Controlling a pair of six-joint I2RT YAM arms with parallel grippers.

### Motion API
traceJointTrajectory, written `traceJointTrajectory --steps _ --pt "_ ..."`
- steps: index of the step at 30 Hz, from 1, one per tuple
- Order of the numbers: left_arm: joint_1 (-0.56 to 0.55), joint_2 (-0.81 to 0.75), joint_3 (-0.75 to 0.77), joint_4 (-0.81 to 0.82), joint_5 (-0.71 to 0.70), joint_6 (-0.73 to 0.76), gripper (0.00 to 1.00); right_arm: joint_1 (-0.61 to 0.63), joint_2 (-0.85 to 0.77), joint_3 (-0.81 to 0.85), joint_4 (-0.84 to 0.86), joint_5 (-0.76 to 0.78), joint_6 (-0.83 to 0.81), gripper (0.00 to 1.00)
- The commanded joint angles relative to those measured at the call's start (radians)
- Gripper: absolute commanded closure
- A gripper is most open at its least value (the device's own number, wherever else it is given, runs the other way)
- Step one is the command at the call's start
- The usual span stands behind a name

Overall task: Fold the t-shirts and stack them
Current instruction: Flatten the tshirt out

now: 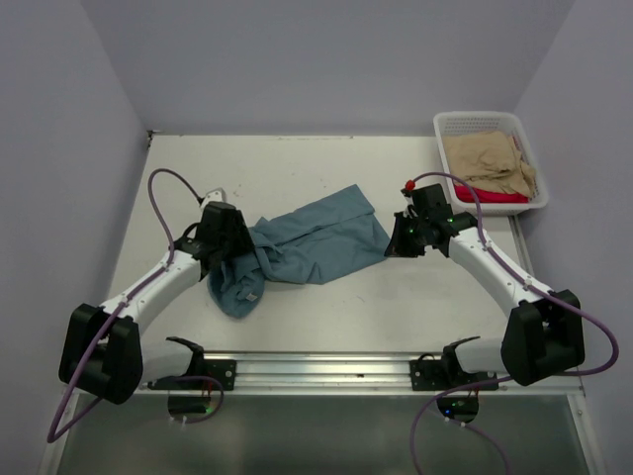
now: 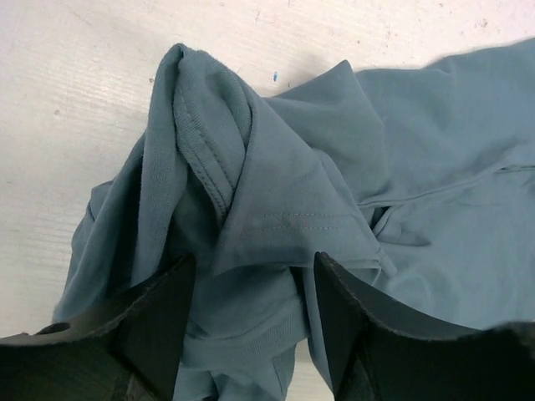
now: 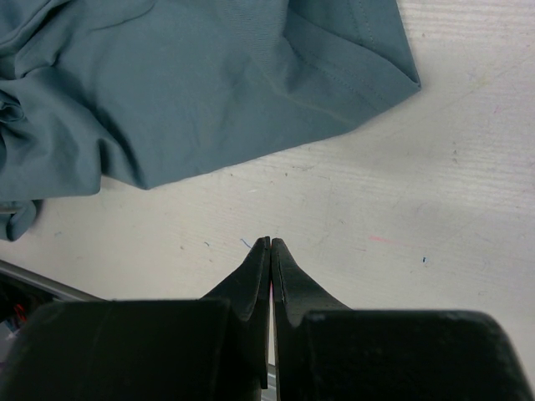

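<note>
Black fingers [image 2: 159,334] of the left gripper [image 2: 251,266] are spread well apart, and a raised, bunched ridge of the teal-blue t-shirt [image 2: 435,167] is straddled between them. The cloth is not seen to be pinched, so nothing is held. A ribbed band [image 2: 201,142] is visible along the ridge, just beyond the fingertips. The right gripper [image 3: 270,244] is shown with its fingers pressed together on nothing, poised over the bare table [image 3: 401,276] just beside the shirt's edge.

From above, the teal-blue t-shirt is found crumpled near the middle of the table. Its left end is heaped under the left gripper and its right part is spread flatter toward the right gripper. The tan t-shirt [image 1: 485,158] is lodged in the white basket [image 1: 475,117] at the far right corner, on top of the red t-shirt [image 1: 490,195].

The fabric is judged to be light, soft and limp. It can be expected to sag and drape when lifted, and is neither fragile nor slippery. Hold is best taken at a stitched hem, a shoulder seam or the ribbed band, where doubled layers give thickness. A pinch on a single flat layer is likely to miss. Where a bunched ridge is taken, several layers may be gathered, so the shirt may be raised as a knot rather than opened out.
</note>
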Motion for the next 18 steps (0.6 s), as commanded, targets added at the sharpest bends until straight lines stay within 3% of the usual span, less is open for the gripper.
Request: traceJointTrajectory --steps 1,8,18 --pt "0.003 -0.017 -0.002 0.050 -0.003 0.013 0.39 0.003 0.008 0.003 0.025 0.003 -0.004 1.00" --pt "0.003 -0.031 -0.018 0.085 0.014 0.036 0.59 0.003 0.014 0.005 0.029 -0.002 -0.003 1.00" --pt "0.003 -0.010 -0.032 0.120 -0.031 0.051 0.65 0.003 0.011 0.002 0.029 0.000 -0.007 1.00"
